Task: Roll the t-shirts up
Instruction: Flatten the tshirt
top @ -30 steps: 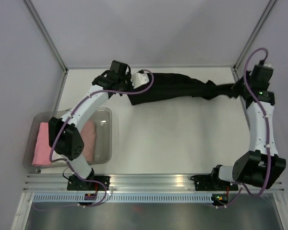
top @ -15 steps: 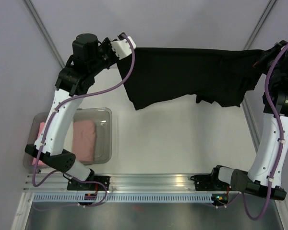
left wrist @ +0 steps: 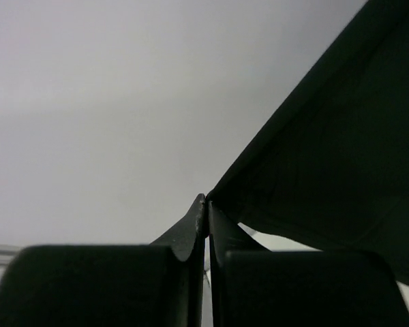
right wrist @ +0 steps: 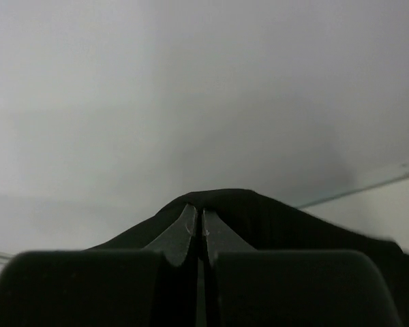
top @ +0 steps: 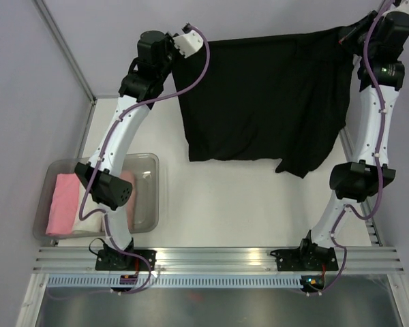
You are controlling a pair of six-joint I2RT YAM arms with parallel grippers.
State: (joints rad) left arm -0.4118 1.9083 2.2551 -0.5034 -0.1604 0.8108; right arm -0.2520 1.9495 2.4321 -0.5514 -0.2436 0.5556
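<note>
Black t-shirt (top: 266, 95) hangs spread above table (top: 225, 204).

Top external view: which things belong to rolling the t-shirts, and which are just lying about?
Job in hand: black t-shirt, held up spread between left gripper and right gripper; clear plastic bin holding the rolled pink and white t-shirts.
Just lying about: table.
</note>
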